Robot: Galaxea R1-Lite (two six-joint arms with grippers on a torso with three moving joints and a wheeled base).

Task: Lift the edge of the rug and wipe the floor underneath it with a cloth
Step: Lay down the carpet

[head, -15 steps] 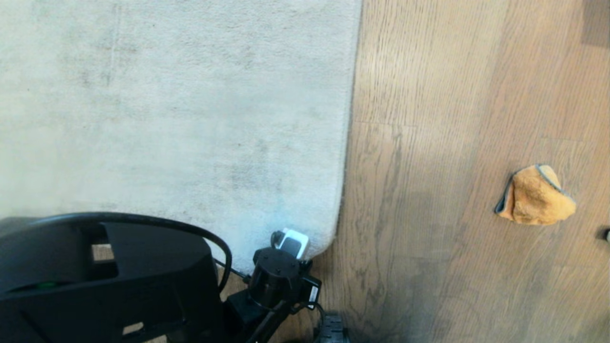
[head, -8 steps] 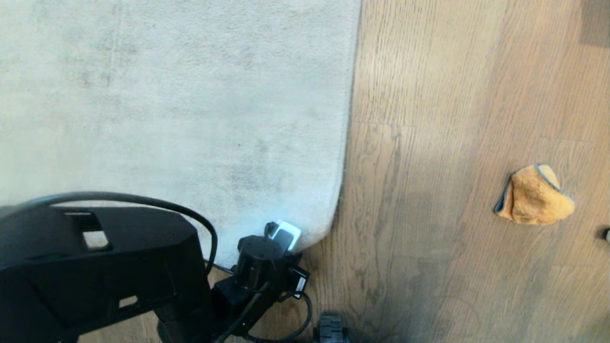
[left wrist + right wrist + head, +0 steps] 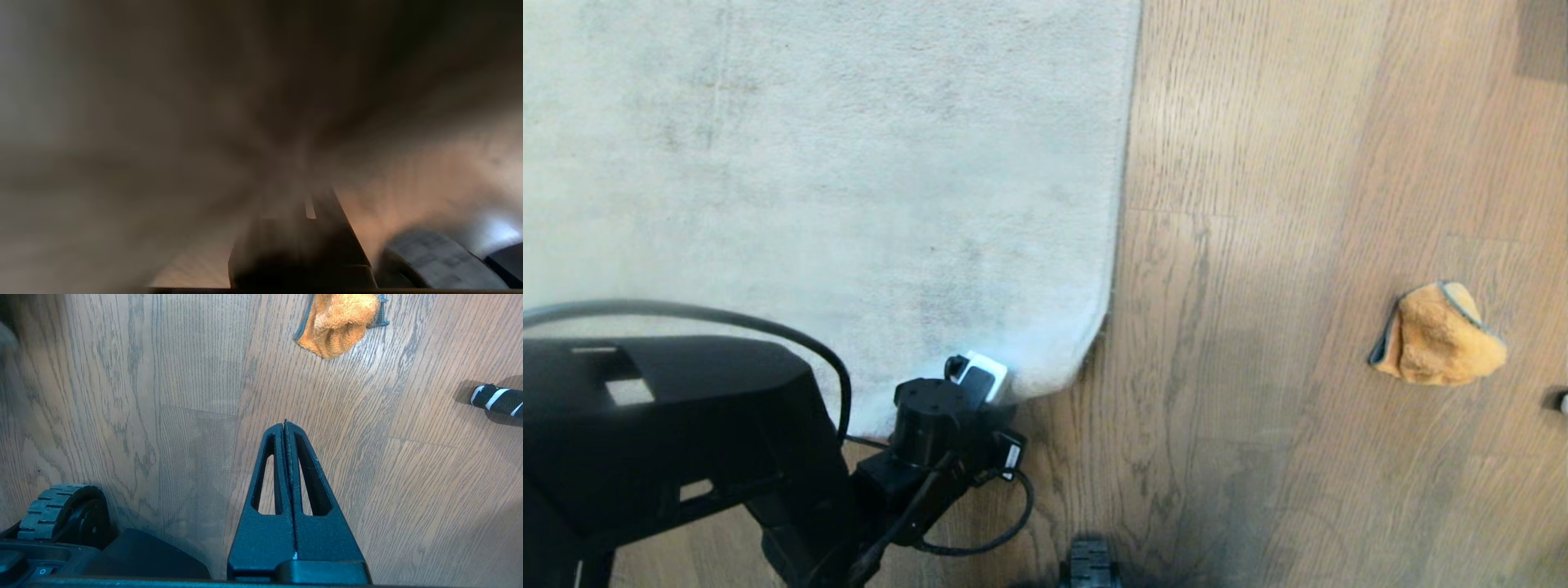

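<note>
The pale rug [image 3: 849,180] covers the left of the head view, and its rug edge [image 3: 1117,245] runs down to a rounded corner [image 3: 1062,371]. My left gripper [image 3: 995,390] sits at that corner and is shut on the rug edge, with its fingertips hidden below the wrist. The left wrist view is blurred, showing dark fingers [image 3: 302,232] against the rug, with wood floor and a wheel at the lower right. The orange cloth [image 3: 1437,335] [image 3: 339,322] lies crumpled on the wood floor [image 3: 1258,245] to the right. My right gripper [image 3: 284,424] hangs shut and empty above the floor [image 3: 184,375], short of the cloth.
A base wheel [image 3: 1089,565] [image 3: 61,508] stands on the floor at the near edge. A black object with white stripes [image 3: 494,398] lies right of the cloth. The left arm's bulk [image 3: 670,441] fills the near left.
My left arm has swung left and away, taking the rug corner with it. The corner now sits further in and shows more floor below it. The right arm and cloth have not moved.
</note>
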